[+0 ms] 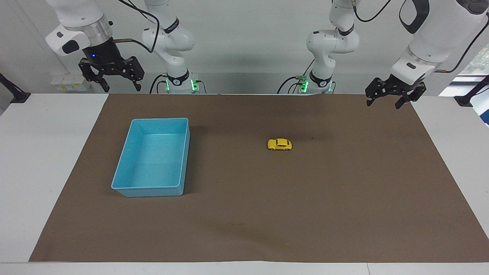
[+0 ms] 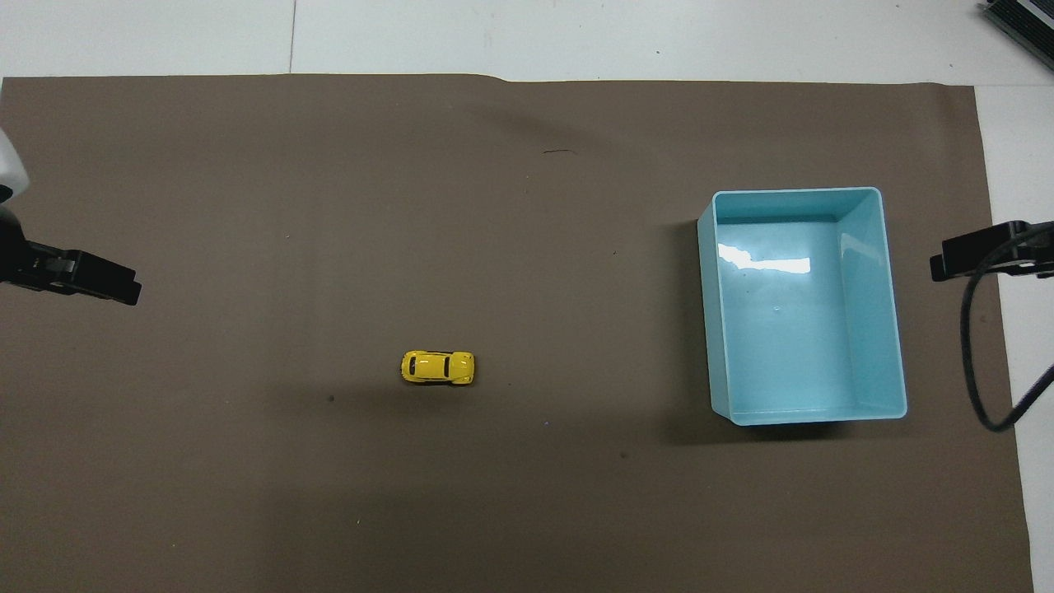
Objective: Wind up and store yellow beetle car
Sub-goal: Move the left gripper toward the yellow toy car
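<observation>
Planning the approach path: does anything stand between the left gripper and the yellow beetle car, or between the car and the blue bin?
Nothing visible does. Only bare brown mat lies between the open left gripper and the yellow beetle car, and between the car and the empty blue bin.

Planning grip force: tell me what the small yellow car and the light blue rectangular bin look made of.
Small yellow beetle-shaped toy car: glossy painted shell, metal or hard plastic; a bright highlight sits on its roof. Light blue rectangular bin: smooth moulded plastic, apparently; its floor mirrors a light overhead, and its rim is thin and rounded.
</observation>
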Robot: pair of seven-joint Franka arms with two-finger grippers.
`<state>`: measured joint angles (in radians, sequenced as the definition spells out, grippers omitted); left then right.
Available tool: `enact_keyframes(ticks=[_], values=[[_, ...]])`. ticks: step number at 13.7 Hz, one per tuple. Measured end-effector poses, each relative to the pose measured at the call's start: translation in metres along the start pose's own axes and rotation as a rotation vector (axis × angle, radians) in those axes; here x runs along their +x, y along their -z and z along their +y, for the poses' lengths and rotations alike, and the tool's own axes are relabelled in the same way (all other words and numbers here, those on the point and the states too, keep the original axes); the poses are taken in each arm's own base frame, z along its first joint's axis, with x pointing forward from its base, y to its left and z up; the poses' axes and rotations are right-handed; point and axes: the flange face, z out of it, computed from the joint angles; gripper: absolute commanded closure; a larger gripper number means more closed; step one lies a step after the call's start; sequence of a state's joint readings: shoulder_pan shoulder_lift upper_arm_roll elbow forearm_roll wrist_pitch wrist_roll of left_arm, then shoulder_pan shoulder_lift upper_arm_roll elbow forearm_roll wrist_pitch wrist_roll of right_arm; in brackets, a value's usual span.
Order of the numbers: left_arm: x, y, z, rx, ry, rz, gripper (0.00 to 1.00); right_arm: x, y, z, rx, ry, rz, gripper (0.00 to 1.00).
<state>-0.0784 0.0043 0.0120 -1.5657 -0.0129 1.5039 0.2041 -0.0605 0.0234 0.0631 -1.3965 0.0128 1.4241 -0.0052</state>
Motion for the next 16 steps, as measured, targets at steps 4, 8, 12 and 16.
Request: enact_keyframes(ticks=[4,8,12,16], values=[[0.001,0.000,0.003,0.000,-0.254,0.000,0.00,0.000,0.000,0.001,0.000,-0.002,0.000,0.00],[0.005,-0.002,0.025,0.002,-0.493,-0.002,0.00,0.000,0.000,0.002,0.000,-0.005,0.000,0.00],[0.012,-0.011,0.047,0.001,-0.719,-0.009,0.00,0.000,0.000,0.003,0.000,-0.005,0.000,0.00],[0.024,-0.039,0.059,-0.002,-0.882,-0.013,0.00,0.000,0.000,0.003,0.000,-0.005,0.000,0.00]])
